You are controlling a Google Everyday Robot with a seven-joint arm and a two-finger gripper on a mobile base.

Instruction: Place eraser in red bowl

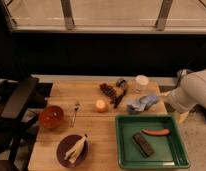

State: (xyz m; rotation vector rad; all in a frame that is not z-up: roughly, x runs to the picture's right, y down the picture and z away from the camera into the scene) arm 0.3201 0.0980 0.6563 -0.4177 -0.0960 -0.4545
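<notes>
The eraser (144, 144) is a flat dark block lying diagonally inside the green tray (126, 150) at the table's front right. A thin red stick (156, 132) lies just behind it in the same tray. The red bowl (51, 117) sits near the table's left edge and looks empty. My arm comes in from the right edge, and my gripper (169, 98) is at its tip beside the table's right side, behind the tray and far from the eraser and the bowl.
A purple plate (72, 150) with pale peel sits in front of the bowl. A fork (76, 112), an orange round object (100, 105), a dark pinecone-like thing (108, 90), a blue cloth (142, 103), a white cup (141, 81) and a black chair (18, 97) are also there.
</notes>
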